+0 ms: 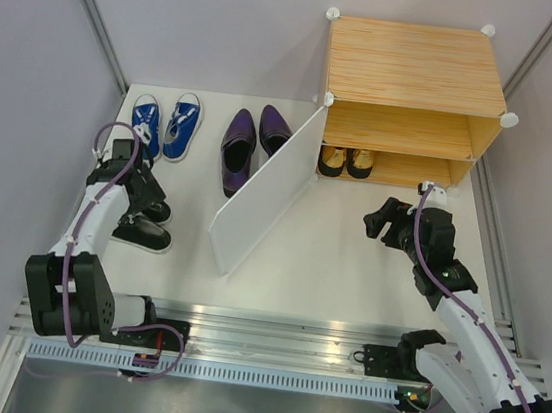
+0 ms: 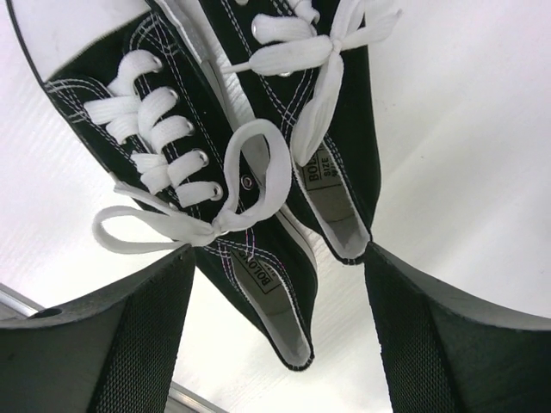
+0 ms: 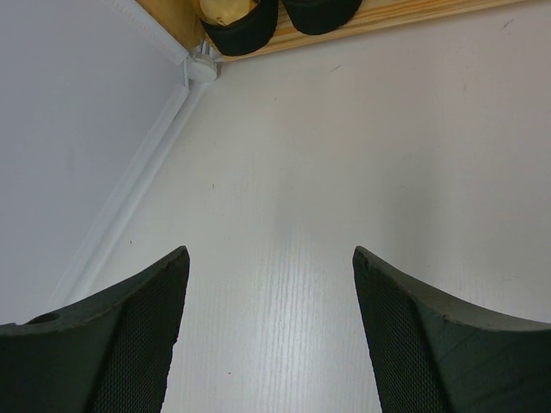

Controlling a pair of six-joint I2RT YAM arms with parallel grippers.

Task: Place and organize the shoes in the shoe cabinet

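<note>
**Operator:** Status of the left jaws?

**Technician:** Released and spread wide, with nothing gripped. The black shoes (image 2: 258, 249) lie side by side on the worktop (image 2: 465, 129). Both heel ends sit between the 2 jaws, and the toes point away.

**Operator:** Handling and grip point?

**Technician:** They are probably light. The canvas uppers look soft and will likely collapse under pressure, while the rubber sole edge and heel collar should be stiffer. Close across the 2 heels together, low on the sidewalls. Avoid the white laces (image 2: 323, 99), because a loose loop just ahead of 1 jaw could snag.

**Operator:** Other items?

**Technician:** The blue sneakers (image 1: 165, 124) are beyond the left jaws. The purple dress shoes (image 1: 254, 138) are further right, followed by the white door panel (image 1: 263, 190), which is swung open. The shoe cabinet (image 1: 413, 72) stands ahead of the right jaws, and the gold shoes (image 1: 347, 162) are already on its lower shelf.

**Operator:** Right jaws?

**Technician:** Released, with only bare worktop between them. The gold shoes' heels are well ahead.
</note>
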